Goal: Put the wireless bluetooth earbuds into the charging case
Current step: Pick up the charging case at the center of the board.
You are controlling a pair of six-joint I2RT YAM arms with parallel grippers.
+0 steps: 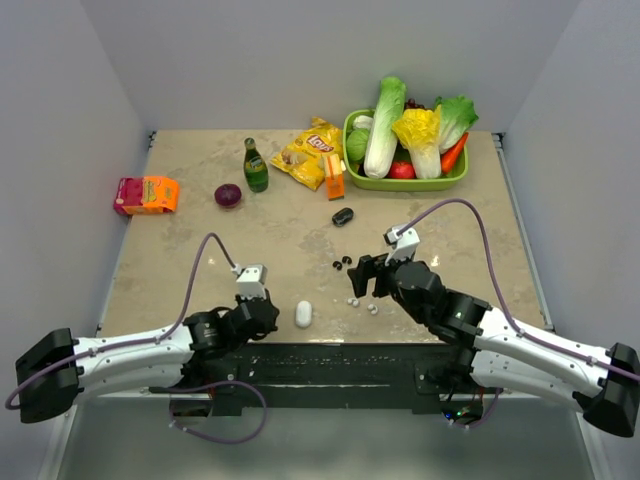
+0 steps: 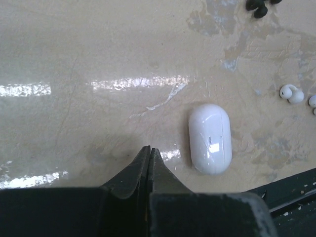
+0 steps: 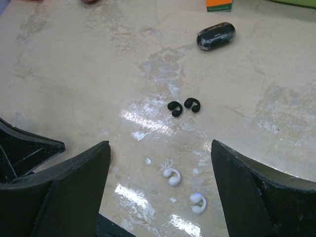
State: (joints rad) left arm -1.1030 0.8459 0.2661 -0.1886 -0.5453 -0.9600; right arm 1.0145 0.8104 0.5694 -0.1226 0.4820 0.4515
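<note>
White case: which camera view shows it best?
Left wrist view. The white case lies there large, whole and unblocked. The top view shows it only as a small white oval. The right wrist view does not show it.

Bright overhead light; glare streaks on table [image 2: 74, 59].

your white case [image 2: 210, 138] in glossy smooth plastic, black earbuds [image 3: 176, 112] matt, black case [image 3: 216, 36] shiny, tabletop [image 2: 98, 49] smooth and reflective

1 legible brand: "Lay's", on the yellow chip bag [image 1: 312, 155]. The label on the green bottle [image 1: 255, 168] is too small to read.
</note>
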